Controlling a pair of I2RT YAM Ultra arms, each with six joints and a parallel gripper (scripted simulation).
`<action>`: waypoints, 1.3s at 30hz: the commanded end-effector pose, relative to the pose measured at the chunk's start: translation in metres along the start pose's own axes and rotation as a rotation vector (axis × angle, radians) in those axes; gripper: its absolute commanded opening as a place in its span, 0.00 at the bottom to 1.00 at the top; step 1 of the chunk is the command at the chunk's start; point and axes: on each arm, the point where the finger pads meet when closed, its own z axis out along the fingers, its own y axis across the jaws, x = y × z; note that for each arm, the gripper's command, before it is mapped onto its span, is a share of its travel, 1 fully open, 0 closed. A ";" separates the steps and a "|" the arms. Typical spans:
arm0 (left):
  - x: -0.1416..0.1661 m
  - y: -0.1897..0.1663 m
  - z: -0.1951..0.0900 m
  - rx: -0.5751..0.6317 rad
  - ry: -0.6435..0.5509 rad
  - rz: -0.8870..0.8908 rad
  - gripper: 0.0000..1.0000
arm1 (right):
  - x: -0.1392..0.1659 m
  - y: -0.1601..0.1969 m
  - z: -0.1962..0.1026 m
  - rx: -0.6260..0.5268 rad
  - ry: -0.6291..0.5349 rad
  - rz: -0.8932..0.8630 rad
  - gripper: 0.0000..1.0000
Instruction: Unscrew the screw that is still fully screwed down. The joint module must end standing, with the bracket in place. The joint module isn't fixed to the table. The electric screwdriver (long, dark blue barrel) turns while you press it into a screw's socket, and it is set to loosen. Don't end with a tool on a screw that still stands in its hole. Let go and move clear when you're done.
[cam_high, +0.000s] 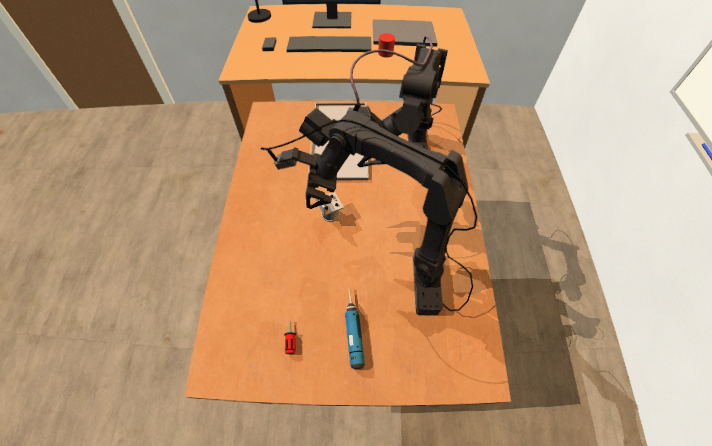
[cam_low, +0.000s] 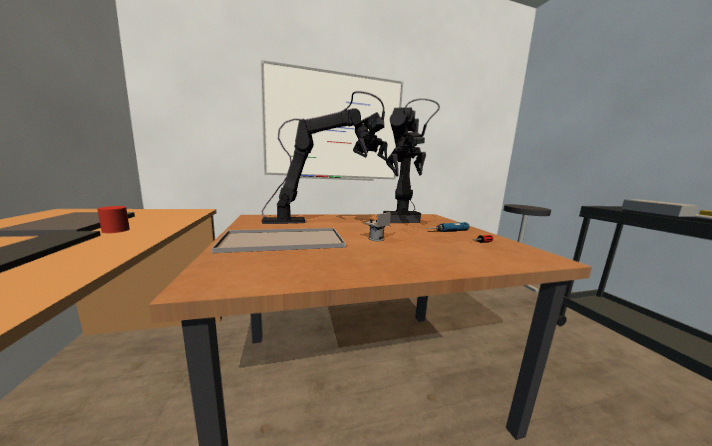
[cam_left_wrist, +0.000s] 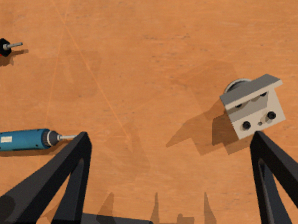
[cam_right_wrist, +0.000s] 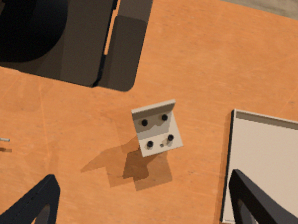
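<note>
The joint module stands near the table's middle with a pale L-shaped bracket on top. Dark screw heads show in the bracket. I cannot tell which one sits lowest. The electric screwdriver, with a blue barrel, lies flat toward the table's end, far from the module. My left gripper is open and empty, high above the table beside the module. My right gripper is open and empty, high over the module.
A small red hand screwdriver lies beside the electric one. A grey-rimmed tray lies at the table's other end. A second desk with a red cup stands beyond it.
</note>
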 end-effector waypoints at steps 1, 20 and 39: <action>-0.003 0.000 -0.004 0.007 -0.014 -0.005 1.00 | -0.004 -0.001 -0.004 -0.008 -0.009 0.011 1.00; -0.003 0.000 -0.004 0.007 -0.014 -0.005 0.82 | -0.004 -0.001 -0.004 -0.008 -0.009 0.011 1.00; -0.003 0.000 -0.004 0.007 -0.014 -0.005 0.65 | -0.004 -0.001 -0.004 -0.008 -0.009 0.011 1.00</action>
